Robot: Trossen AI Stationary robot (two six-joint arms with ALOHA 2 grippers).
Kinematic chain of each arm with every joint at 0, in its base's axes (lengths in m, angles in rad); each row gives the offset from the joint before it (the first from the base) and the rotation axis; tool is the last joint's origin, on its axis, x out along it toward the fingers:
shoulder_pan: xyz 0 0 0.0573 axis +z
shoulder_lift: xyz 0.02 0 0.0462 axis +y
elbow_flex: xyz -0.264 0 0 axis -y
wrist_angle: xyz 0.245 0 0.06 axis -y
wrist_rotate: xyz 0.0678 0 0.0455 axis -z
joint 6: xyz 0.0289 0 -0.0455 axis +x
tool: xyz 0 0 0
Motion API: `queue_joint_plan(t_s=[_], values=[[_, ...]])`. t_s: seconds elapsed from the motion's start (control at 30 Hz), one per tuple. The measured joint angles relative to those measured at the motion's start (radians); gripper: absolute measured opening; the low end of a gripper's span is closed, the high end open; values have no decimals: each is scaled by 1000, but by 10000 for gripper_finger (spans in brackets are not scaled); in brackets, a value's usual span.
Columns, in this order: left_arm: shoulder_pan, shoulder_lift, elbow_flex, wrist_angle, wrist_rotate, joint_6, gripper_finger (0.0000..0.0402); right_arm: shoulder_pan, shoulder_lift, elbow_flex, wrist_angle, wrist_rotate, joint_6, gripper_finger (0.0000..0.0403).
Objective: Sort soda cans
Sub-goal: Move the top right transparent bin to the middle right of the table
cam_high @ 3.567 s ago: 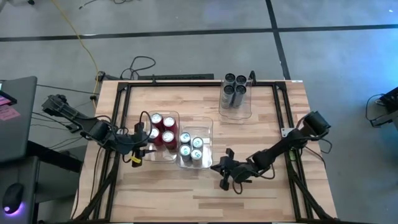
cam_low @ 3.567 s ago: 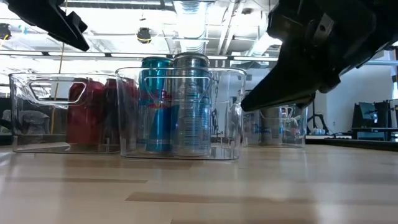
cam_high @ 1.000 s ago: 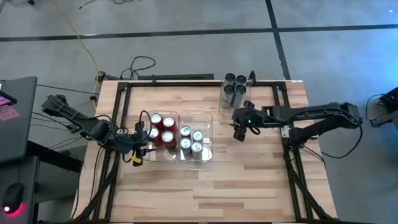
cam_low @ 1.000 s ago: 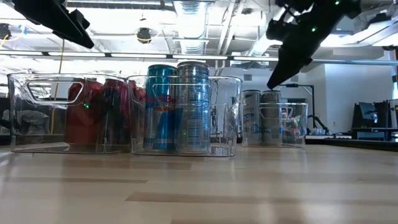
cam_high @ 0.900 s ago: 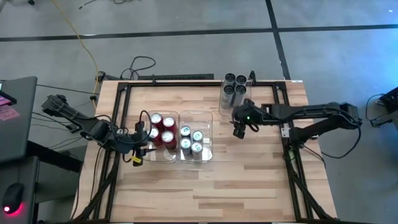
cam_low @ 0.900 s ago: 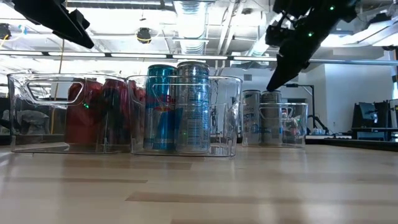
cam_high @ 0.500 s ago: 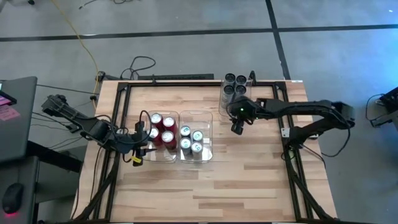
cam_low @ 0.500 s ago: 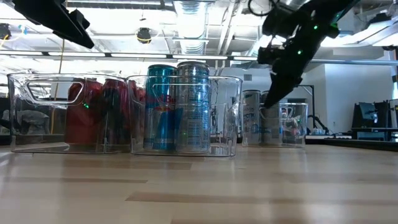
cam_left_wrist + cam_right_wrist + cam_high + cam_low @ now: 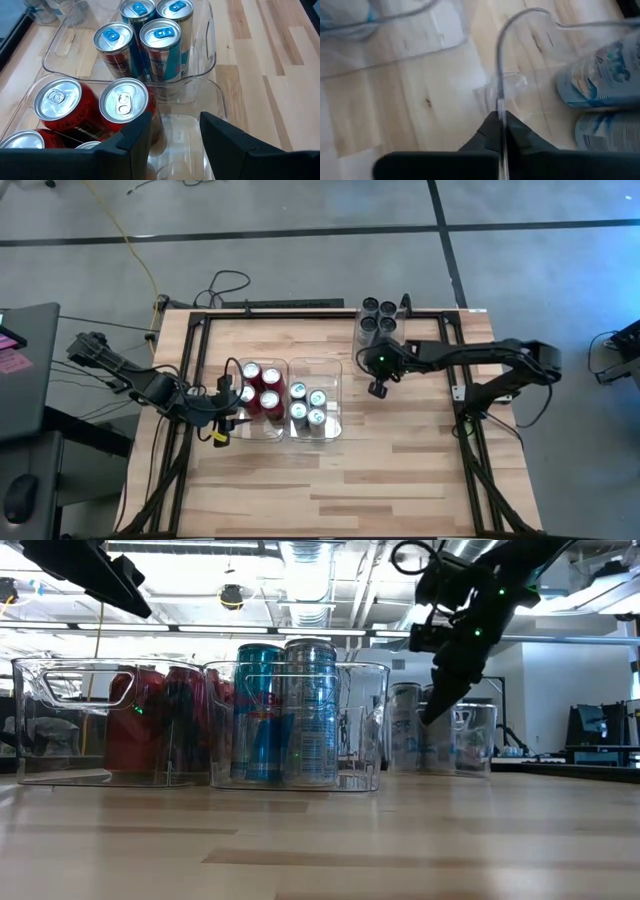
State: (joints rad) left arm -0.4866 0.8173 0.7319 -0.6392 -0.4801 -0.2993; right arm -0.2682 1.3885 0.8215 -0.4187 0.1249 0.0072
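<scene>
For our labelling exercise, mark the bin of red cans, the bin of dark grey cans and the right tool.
bin of red cans (image 9: 281, 366), high view, bare rim corner
bin of dark grey cans (image 9: 357, 356), high view, wall
right tool (image 9: 376, 389), high view, fingertips

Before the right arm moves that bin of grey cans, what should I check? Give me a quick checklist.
1. Right gripper pinched on the grey-can bin wall: ok.
2. All four dark grey cans standing inside that bin: ok.
3. Bare table between it and the blue-marked-can bin: ok.
4. Left gripper at the red-can bin end, firm hold: cannot tell.
5. Red cans upright: ok.
</scene>
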Motion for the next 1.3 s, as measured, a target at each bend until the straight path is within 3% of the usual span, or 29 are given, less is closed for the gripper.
queue_joint_plan(t_s=[0.1, 0.63, 1.3], values=[[0, 0, 0, 0, 0, 0, 163, 10, -14, 0, -4, -23, 1, 8], [0, 0, 0, 1, 0, -2, 163, 140, -16, -1, -53, -46, 72, 13], [0, 0, 0, 2, -1, -3, 163, 522, -15, -1, -20, -52, 255, 13]])
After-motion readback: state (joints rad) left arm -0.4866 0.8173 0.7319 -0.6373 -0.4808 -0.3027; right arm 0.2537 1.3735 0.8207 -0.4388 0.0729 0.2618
